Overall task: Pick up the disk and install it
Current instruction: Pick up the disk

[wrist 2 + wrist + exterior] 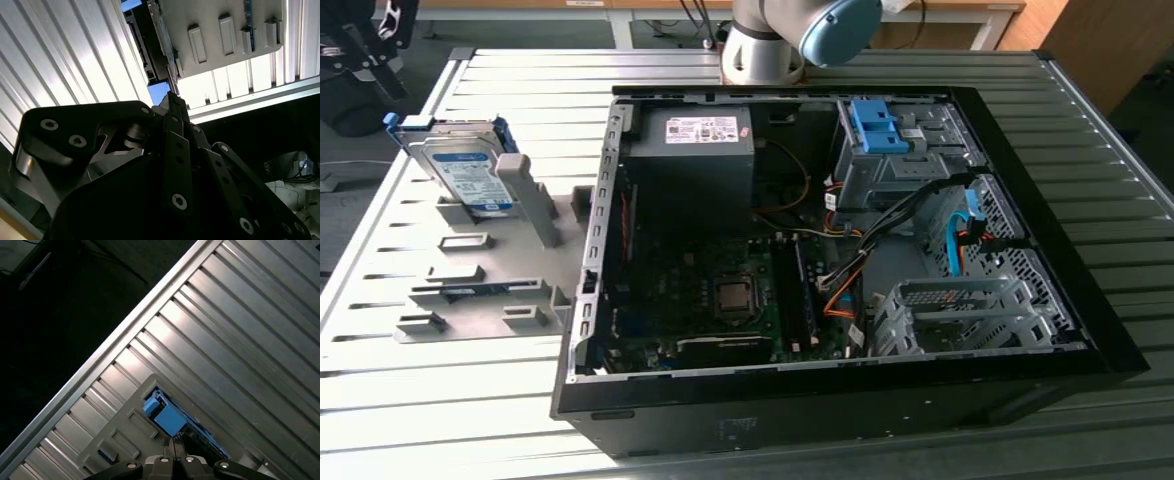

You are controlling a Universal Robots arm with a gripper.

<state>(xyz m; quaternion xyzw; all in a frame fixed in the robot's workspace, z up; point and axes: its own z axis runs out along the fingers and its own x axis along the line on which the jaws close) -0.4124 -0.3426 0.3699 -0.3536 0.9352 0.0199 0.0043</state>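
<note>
I'm looking at a ribbed aluminium counter with dark floor past its edge, and on it an open black computer case. To the exterior view's left of the case, the disk stands on edge in a grey slotted plate, silver metal in a blue plastic frame. My gripper points down at the counter, its tips near that frame. The black linkage fingers are pressed narrow together, holding nothing.

- Exterior view: even, diffuse light from above; ribbed surface bright with a soft sheen, no hard shadows.
- Open computer case: interior dim, lower boards in shade.
- Second wrist view: strong glare on the surface, nearly blown out; claw backlit, almost a black silhouette.
- First wrist view: streaked highlights along the surface; near-black beyond its edge.
</note>
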